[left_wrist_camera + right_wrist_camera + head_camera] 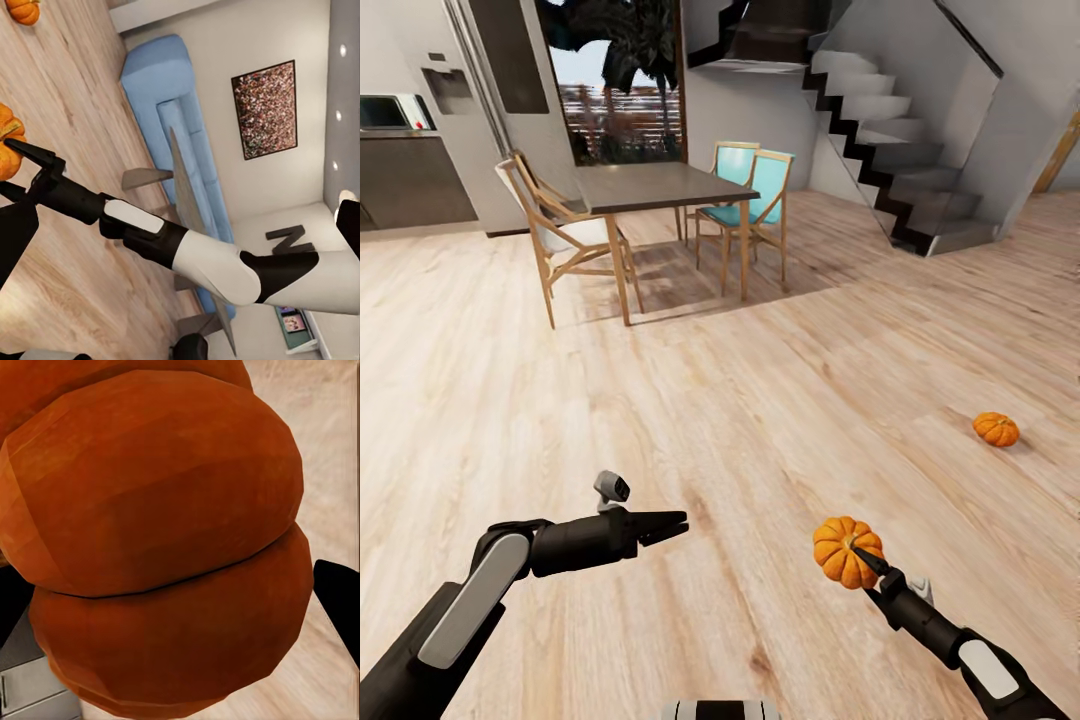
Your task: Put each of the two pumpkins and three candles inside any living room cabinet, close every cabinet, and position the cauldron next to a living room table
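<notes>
one pumpkin (844, 551) sits clamped in the right gripper (865, 556), held above the wooden floor (740, 420) at the robot's right. the second pumpkin (996, 429) lies on the floor further right, well apart. the left gripper (670, 524) hangs empty, fingers wide apart.

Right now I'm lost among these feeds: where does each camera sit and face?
Head: on the head, looking down the floor toward the table; both arms, left tool, right tool.
Left wrist: faces the sofa; right arm crosses.
Right wrist: against the held pumpkin.
All share that pumpkin.
</notes>
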### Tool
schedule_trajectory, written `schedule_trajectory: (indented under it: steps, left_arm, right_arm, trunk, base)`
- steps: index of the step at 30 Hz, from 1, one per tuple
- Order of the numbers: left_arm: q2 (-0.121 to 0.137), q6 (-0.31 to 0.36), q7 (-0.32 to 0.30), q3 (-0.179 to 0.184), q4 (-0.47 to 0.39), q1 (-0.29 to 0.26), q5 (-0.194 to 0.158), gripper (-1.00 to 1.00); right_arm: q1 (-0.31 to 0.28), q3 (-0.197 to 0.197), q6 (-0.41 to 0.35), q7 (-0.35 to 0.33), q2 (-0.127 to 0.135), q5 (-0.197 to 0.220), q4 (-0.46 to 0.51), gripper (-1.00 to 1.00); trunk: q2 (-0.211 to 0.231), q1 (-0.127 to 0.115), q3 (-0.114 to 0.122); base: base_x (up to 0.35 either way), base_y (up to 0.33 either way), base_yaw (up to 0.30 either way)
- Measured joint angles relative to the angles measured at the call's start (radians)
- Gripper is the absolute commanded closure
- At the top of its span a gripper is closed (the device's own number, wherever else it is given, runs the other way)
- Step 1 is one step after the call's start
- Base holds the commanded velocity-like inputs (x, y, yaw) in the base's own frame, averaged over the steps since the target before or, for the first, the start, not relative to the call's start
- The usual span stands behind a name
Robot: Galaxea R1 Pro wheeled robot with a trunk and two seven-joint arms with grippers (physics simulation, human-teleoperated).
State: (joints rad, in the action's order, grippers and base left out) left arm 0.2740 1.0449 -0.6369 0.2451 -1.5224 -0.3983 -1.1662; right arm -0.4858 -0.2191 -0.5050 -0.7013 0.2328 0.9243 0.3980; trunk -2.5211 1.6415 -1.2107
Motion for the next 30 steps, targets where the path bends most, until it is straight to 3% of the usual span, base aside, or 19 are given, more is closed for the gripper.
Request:
schedule_trajectory:
  steps: [11,30]
  left_arm:
    - [0.000,0.000,-0.001,-0.002,-0.001,0.000,0.000,-1.00]
    - [0.003,0.000,-0.001,-0.004,-0.004,0.000,0.000,-1.00]
  right_arm:
    - [0.000,-0.001,0.000,-0.001,0.001,0.001,-0.004,1.00]
    - [0.000,-0.001,0.001,-0.001,0.002,0.001,-0.007,1.00]
  trunk:
    - [0.000,0.000,0.000]
    - [0.000,0.000,0.000]
  base:
    - [0.013,0.011,-0.064]
    - [0.229,0.178,-0.266]
